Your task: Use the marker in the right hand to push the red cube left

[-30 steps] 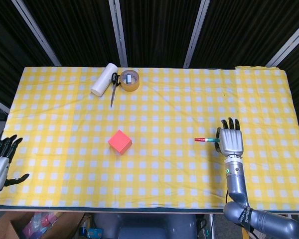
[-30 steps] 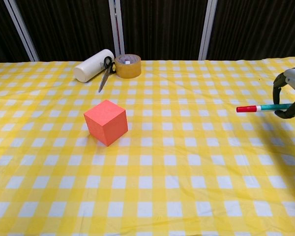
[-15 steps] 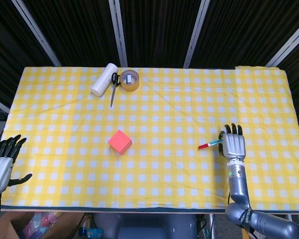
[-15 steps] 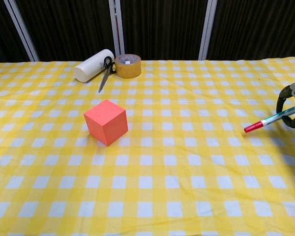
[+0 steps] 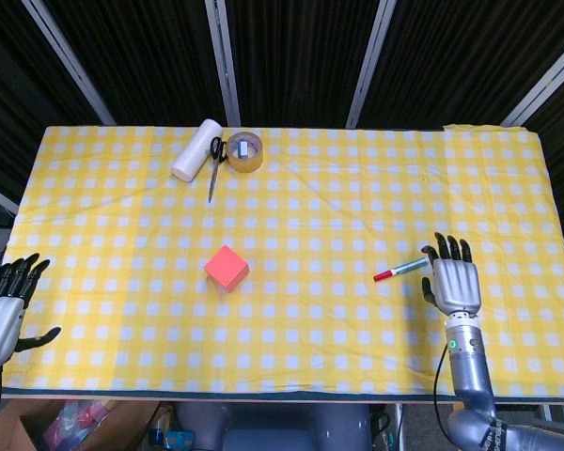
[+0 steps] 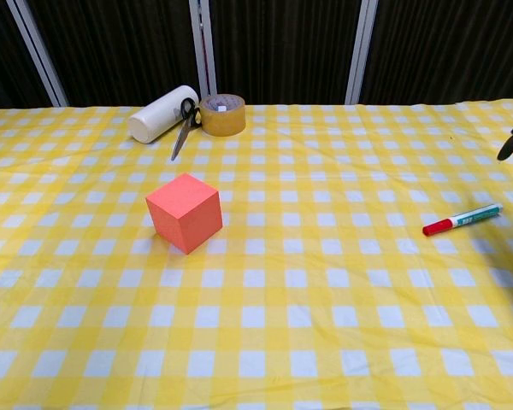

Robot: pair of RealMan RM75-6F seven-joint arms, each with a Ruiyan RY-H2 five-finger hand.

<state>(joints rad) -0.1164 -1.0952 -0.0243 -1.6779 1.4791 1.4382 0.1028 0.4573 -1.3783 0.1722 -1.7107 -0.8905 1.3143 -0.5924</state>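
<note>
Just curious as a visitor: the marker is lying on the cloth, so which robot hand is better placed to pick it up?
The right robot hand: it hovers open just beside the marker. The left robot hand is off the table's far corner.

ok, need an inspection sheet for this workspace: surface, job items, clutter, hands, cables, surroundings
Surface: table under a yellow and white checked cloth, lightly creased.
Job's things: red cube left of centre, nothing touching it; marker lies flat on the cloth on the right, red cap toward the cube, not in any hand.
Clutter: white roll, scissors and tape roll grouped at the far edge.
Hands: right hand open, just right of the marker, fingers apart; left hand open, off the table's left edge.
Cables: a thin dark one along the right arm, more below the table's near edge.
Surroundings: dark panels with pale metal bars behind; a cardboard box below the near left edge.
</note>
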